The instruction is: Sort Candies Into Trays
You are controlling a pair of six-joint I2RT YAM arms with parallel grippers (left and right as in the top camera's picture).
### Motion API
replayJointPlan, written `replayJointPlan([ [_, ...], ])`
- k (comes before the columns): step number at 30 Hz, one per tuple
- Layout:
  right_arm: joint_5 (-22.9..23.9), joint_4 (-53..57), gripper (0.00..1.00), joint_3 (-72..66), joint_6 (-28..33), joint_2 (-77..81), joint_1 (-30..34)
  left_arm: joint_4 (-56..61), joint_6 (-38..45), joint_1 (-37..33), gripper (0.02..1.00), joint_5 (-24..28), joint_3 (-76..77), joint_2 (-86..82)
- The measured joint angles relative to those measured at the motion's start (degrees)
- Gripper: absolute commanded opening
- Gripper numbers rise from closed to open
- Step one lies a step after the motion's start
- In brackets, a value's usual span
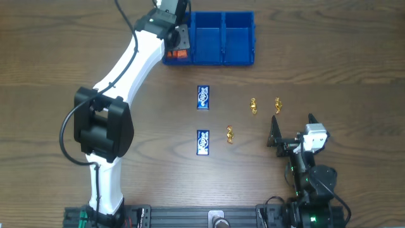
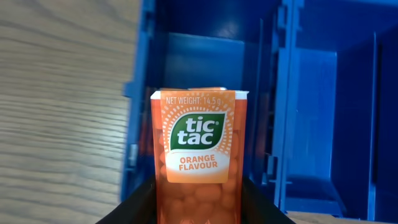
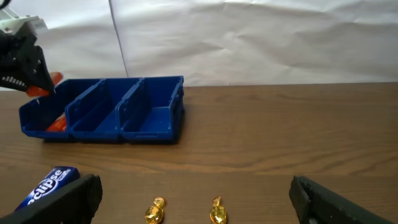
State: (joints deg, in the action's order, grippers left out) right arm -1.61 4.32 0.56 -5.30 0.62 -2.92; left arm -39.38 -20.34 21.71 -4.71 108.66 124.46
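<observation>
The right gripper [image 1: 292, 120] sits at the lower right of the top view, well above the bench [image 1: 354, 82]. Its fingers are spread wide with nothing between them. Up and to the left of it lies a gold-wrapped candy [image 1: 230, 134]. Further left, near the middle of the frame, a blue pack [image 1: 203, 142] lies flat.

One row higher, a second blue pack [image 1: 203, 97] lies straight above the first. To its right are a second gold candy [image 1: 253, 106] and a third gold candy [image 1: 277, 104], near each other but apart. All five pieces rest on the bare wood, well short of the tray.

At the top of the frame stands the blue tray [image 1: 223, 38], with three compartments side by side. The left arm reaches up the left half of the picture to the tray's left end. There the left gripper [image 2: 199, 193] is clamped on an orange candy box [image 2: 199, 149], one finger on each side. It holds the box label up over the left compartment.

In the right wrist view an orange patch [image 3: 56, 124] shows low inside that same compartment. I cannot tell what it is.
</observation>
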Motion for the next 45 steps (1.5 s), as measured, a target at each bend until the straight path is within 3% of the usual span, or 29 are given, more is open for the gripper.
replayJointPlan([
  [10, 0.0, 0.02, 0.998, 0.0, -0.02, 0.0, 0.0, 0.55, 0.96, 0.07, 0.411, 0.96, 0.33, 0.11],
  [11, 0.0, 0.02, 1.0, 0.0, -0.02, 0.0, 0.0, 0.55, 1.11, 0.02, 0.485, 0.98, 0.33, 0.11],
  [13, 0.02, 0.02, 1.0, 0.0, -0.02, 0.0, 0.0, 0.52, 1.62, -0.04, 0.726, 1.05, 0.33, 0.11],
  [15, 0.0, 0.02, 0.998, 0.0, -0.02, 0.0, 0.0, 0.57, 1.66, -0.2, 0.842, 1.22, 0.35, 0.11],
  [17, 0.02, 0.02, 1.0, 0.0, 0.0, 0.0, 0.0, 0.59, 1.92, -0.26, 0.895, 1.22, 0.33, 0.11],
  [26, 0.0, 0.02, 0.998, 0.0, 0.0, 0.0, 0.0, -1.64, 0.9, 1.97, 0.989, -2.78, 0.33, -4.46],
  [36, 0.0, 0.0, 1.0, 0.0, 0.0, 0.0, 0.0, 0.9, 0.7, 12.04, 1.0, -8.15, -6.86, -32.59],
  [40, 0.0, 0.04, 1.0, 0.0, -0.02, 0.0, 0.0, 8.04, 1.7, 10.32, 1.0, -8.72, -18.12, -43.69],
  [45, 0.0, 0.04, 0.998, 0.0, -0.02, -0.02, 0.0, 19.26, 5.64, 2.32, 1.0, -5.44, -37.9, -60.94],
])
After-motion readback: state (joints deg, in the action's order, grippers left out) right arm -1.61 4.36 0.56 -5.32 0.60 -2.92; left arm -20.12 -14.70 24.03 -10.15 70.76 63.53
